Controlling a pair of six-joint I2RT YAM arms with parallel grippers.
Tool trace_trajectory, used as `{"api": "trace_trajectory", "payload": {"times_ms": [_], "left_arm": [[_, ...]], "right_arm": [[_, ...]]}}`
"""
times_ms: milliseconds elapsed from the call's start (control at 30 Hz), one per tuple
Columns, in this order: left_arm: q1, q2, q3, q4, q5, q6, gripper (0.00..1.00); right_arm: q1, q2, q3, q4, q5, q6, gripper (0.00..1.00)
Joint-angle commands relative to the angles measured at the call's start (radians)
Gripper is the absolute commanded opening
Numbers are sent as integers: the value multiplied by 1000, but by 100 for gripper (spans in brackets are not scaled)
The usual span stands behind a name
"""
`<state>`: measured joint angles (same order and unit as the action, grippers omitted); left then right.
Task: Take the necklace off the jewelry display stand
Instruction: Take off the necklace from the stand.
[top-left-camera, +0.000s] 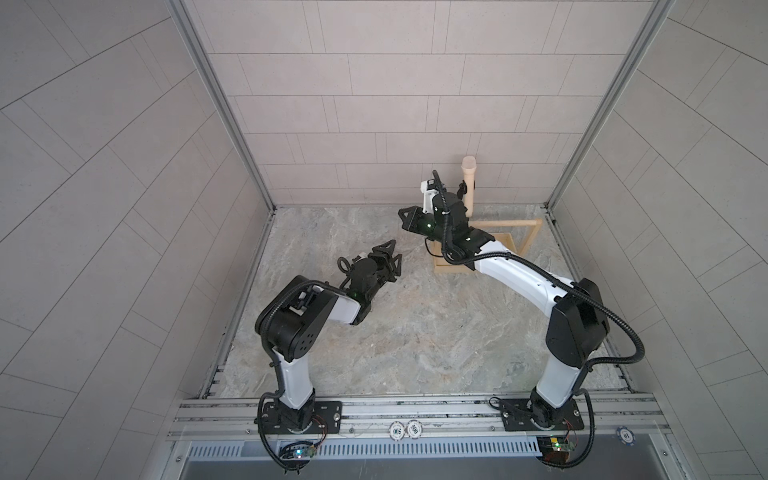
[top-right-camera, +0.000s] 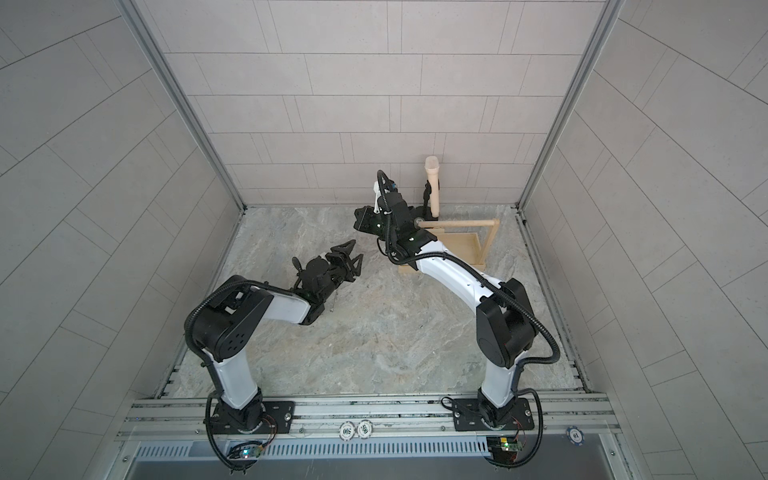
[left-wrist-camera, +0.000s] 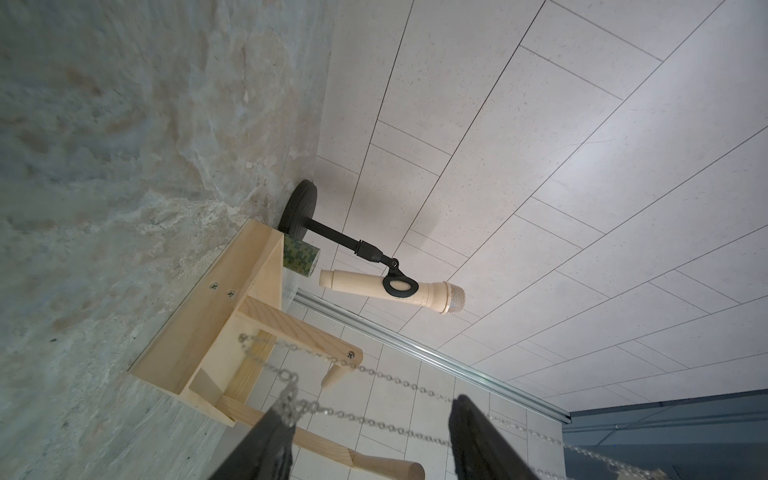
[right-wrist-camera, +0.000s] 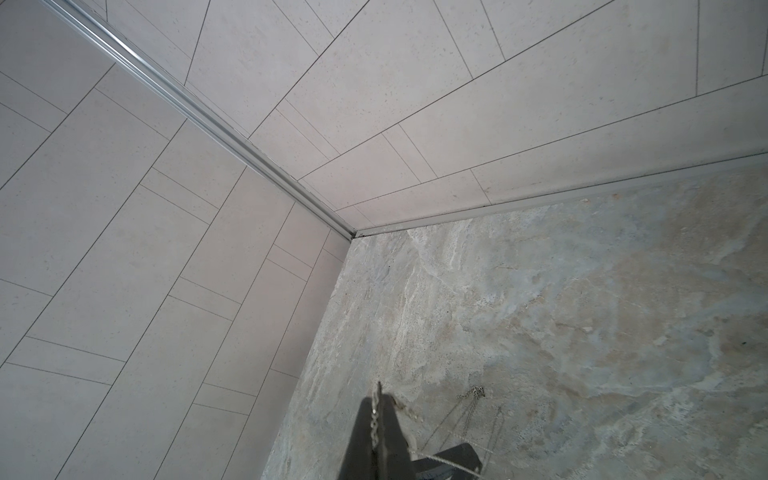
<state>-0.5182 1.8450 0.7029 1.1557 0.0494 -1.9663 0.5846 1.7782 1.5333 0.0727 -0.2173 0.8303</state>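
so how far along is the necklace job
Done: the right claw is shut on the necklace, held past the free end of the jewelry display stand. In hand: the left claw straddles its strands, open. Left: confirming it's fully clear of the stand, then setting it down.

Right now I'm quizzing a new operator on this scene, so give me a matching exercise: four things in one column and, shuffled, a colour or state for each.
Things:
1 microphone
2 necklace
3 display stand
4 left gripper

Descriptions:
a pale wooden frame
b jaws apart
c cream, mesh head
d thin metal links

Pairs: 1-c, 2-d, 3-a, 4-b
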Motion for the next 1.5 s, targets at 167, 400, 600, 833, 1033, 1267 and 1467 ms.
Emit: {"api": "trace_trajectory", "payload": {"times_ms": [167, 400, 600, 833, 1033, 1267, 1467], "left_arm": [[-12, 22, 28, 47, -21, -29, 48], [-14, 54, 40, 72, -27, -33, 40], [-19, 62, 38, 82, -29, -40, 40], [-19, 73, 34, 91, -36, -49, 42], [-24, 84, 41, 96, -43, -52, 41], [-25, 99, 47, 109, -47, -55, 39], [-25, 108, 49, 122, -47, -58, 35]], "right_arm": [[6, -56, -25, 57, -3, 39, 0], [7, -72, -36, 53, -3, 34, 0], [7, -75, -31, 51, -4, 32, 0], [7, -71, -38, 69, -11, 49, 0], [7, -77, -42, 71, -11, 55, 0], [7, -87, -47, 66, -10, 53, 0], [6, -90, -50, 68, -12, 54, 0]]}}
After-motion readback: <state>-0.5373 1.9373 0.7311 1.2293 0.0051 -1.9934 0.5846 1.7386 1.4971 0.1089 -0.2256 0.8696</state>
